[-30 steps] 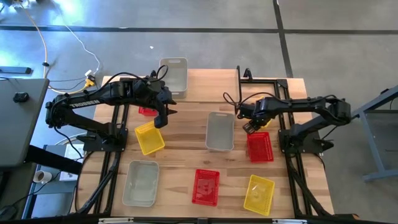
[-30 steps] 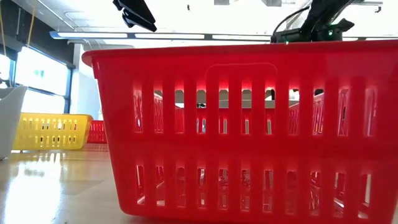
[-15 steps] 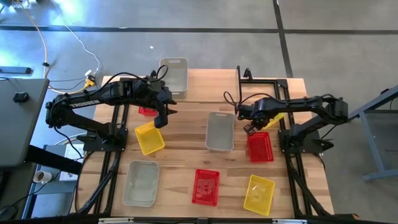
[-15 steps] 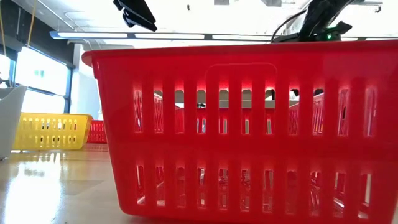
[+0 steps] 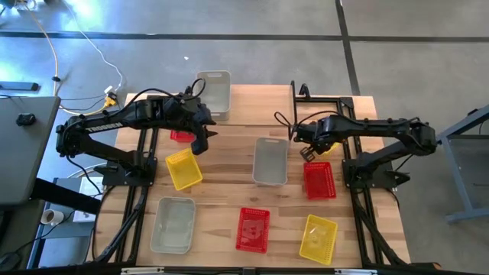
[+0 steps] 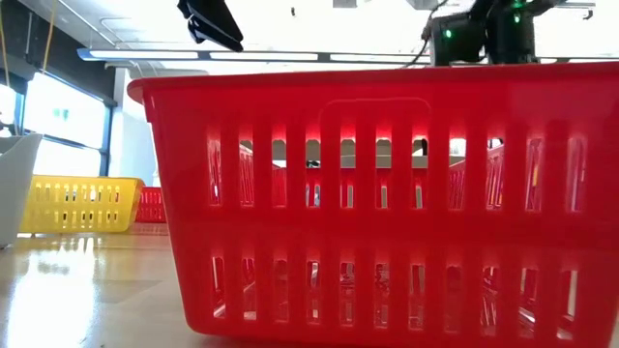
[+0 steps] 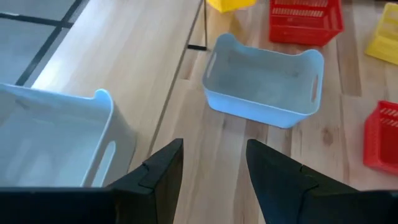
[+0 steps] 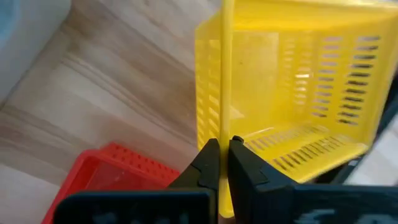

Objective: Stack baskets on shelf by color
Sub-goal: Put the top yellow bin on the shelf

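Observation:
The right wrist view shows my right gripper [image 8: 222, 149] [image 5: 308, 150] shut on a yellow basket [image 8: 292, 81]. From above, the arm hides most of that basket. My left gripper [image 7: 214, 149] [image 5: 203, 141] hangs open over the table by the shelf's [image 5: 252, 108] front edge and touches nothing. One grey basket [image 5: 212, 92] stands on the shelf top. A red basket [image 5: 181, 136] lies partly hidden under the left arm. On the table rest a yellow basket [image 5: 183, 168], a grey one [image 5: 270, 160] and a red one [image 5: 319, 179]. My right gripper pinches the yellow basket's side wall at its rim [image 8: 224, 127] between its two fingers, one finger inside the basket and one outside. The fingers come from above, pointing down. Whether the basket's bottom is clear of the table, I cannot tell.
Near the front edge stand a grey basket [image 5: 173, 224], a red one [image 5: 253, 229] and a yellow one [image 5: 318, 238]. The red one fills the low view [image 6: 387, 193]. A black frame [image 7: 198, 46] stands beside the middle grey basket [image 7: 261, 81].
My right gripper has moved a little toward the table's far edge. The yellow basket that showed beside the arm from above still shows in part.

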Controlling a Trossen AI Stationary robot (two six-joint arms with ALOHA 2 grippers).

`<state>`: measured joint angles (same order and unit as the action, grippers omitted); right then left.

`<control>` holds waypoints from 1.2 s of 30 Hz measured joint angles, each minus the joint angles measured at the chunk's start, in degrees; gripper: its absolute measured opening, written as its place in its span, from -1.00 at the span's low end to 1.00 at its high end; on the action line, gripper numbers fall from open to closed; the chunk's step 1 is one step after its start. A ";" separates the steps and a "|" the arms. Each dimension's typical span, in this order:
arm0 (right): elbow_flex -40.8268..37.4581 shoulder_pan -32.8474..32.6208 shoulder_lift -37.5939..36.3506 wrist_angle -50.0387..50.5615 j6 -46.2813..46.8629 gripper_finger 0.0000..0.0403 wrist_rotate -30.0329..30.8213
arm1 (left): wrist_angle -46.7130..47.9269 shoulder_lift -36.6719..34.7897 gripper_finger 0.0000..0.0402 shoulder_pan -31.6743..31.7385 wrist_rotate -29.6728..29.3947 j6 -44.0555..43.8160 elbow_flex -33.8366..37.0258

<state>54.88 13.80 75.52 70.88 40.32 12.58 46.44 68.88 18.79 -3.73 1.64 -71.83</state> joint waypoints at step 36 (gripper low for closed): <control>39.23 -0.28 5.14 -10.41 -55.68 -1.00 26.36 | 10.17 0.02 -0.17 -0.09 -0.56 -24.02 -0.02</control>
<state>94.10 13.52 80.66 60.47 -15.35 38.94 56.62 68.90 18.70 -4.30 -22.38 -71.85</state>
